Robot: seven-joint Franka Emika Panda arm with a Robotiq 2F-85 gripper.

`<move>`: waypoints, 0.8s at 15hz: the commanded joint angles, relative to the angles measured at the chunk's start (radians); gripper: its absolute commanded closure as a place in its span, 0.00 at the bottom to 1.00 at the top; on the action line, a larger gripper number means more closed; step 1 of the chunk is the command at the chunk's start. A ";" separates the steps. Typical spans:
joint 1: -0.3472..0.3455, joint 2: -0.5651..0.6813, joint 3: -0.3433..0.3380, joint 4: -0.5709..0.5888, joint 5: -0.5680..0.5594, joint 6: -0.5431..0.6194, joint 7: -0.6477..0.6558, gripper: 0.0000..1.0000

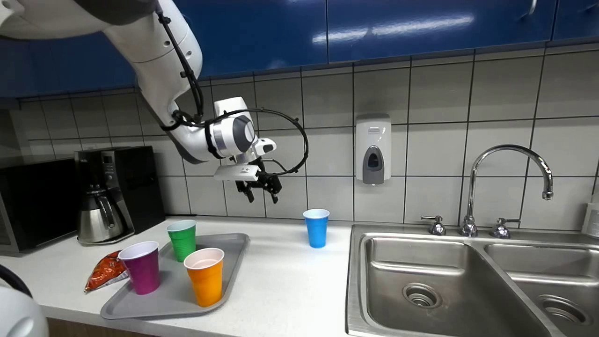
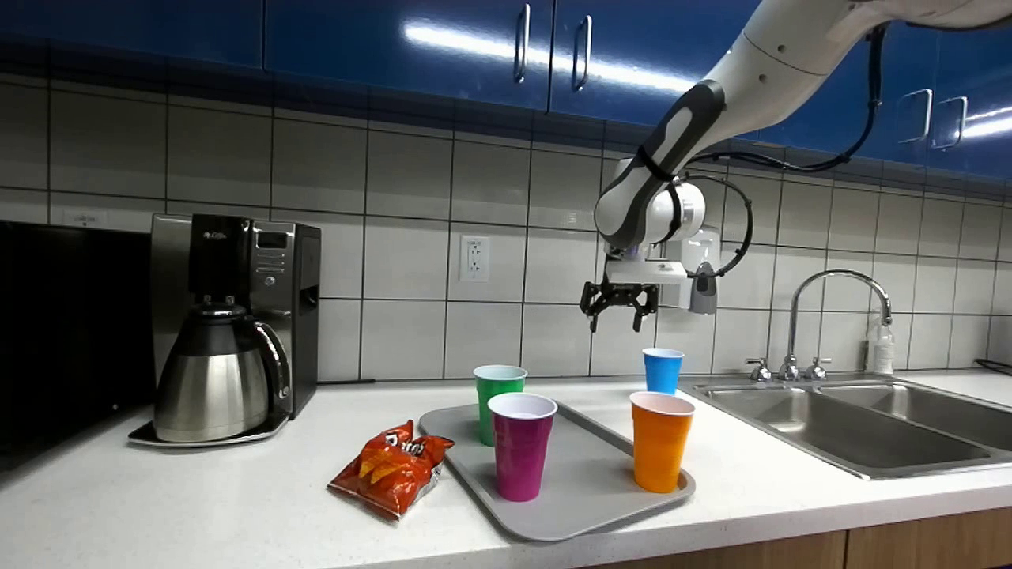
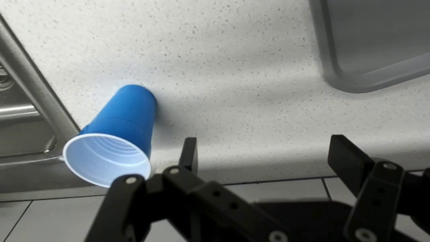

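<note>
Partner: What's nearest to us, and how do things stand there?
Me: The purple cup (image 2: pixel 522 450) and the orange cup (image 1: pixel 206 279) stand upright on the near part of the tray (image 2: pixel 583 474), left and right; the green cup (image 1: pixel 182 244) stands farther back on it. A red chip bag (image 2: pixel 393 472) lies just left of the tray.
Partner: And farther off?
Me: The blue cup (image 1: pixel 317 231) stands upright on the counter (image 1: pixel 276 281), off the tray, just left of the sink (image 1: pixel 357 281) and near the tiled wall (image 1: pixel 330 196). My gripper (image 2: pixel 615 325) hangs above and left of it, closer to it than to the other cups.
Partner: Holding anything?
Me: Nothing. My fingers (image 3: pixel 190 153) are spread wide and touch neither cup nor counter.
Partner: So how far along are you?
Me: As I judge it, poised near the blue cup and no more: three cups on the tray, one off it, no grip made.
</note>
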 commanded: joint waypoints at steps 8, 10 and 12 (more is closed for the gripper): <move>-0.094 0.147 0.001 0.209 0.100 -0.084 -0.130 0.00; -0.108 0.182 0.001 0.255 0.114 -0.102 -0.144 0.00; -0.120 0.222 0.001 0.304 0.120 -0.120 -0.158 0.00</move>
